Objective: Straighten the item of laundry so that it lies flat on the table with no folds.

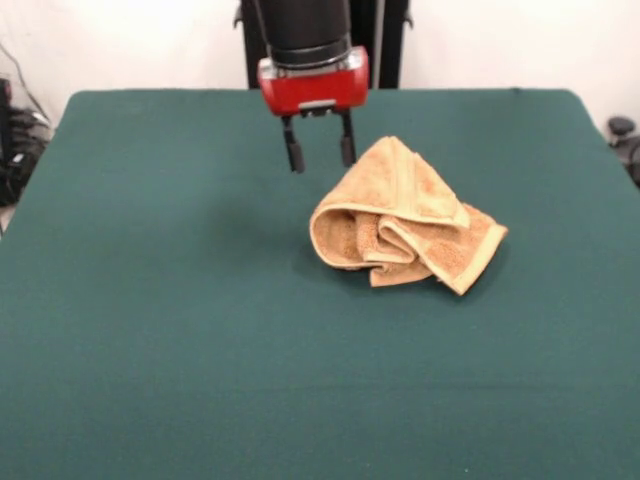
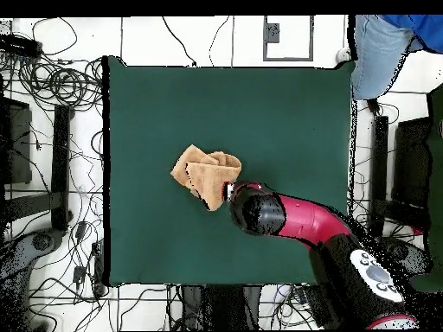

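Note:
The tan-orange terry towel lies crumpled and folded over itself a little right of the middle of the dark green table. Its hemmed edges curl at the front and one corner points right. My gripper hangs open and empty above the table, just left of and behind the towel's peak, its two black fingers pointing down. In the overhead view the towel is a bunched lump near the table's middle, and the red arm's head covers the gripper beside the towel's edge.
A person's leg in jeans stands off the table's corner in the overhead view. Cables and black stands lie on the floor round the table. The arm's black pedestal stands behind the table's far edge.

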Motion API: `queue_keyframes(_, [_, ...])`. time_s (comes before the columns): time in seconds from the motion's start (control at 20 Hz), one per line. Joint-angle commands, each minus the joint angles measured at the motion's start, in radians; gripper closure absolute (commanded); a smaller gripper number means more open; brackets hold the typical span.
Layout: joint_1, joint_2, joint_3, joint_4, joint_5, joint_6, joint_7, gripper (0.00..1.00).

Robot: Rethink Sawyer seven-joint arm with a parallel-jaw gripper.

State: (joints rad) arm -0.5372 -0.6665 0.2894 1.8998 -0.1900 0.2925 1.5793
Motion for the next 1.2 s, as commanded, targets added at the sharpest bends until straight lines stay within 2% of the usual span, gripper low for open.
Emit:
queue_keyframes(0.05, [0.094,-0.083,-0.067,0.062,0.143,-0.002,0.35,0.0])
queue_keyframes(0.2, [0.097,-0.078,-0.073,0.063,0.172,-0.007,0.323,0.0])
queue_keyframes(0.45, [0.061,0.023,-0.007,0.07,0.193,-0.113,0.294,0.0])
queue_keyframes(0.65, [0.066,0.062,0.009,0.058,0.206,-0.143,0.289,0.0])
queue_keyframes(0.9, [0.039,0.106,0.052,0.039,0.203,-0.151,0.246,0.0])
queue_keyframes(1.2, [-0.003,0.21,0.114,0.005,0.17,-0.216,0.207,0.0])
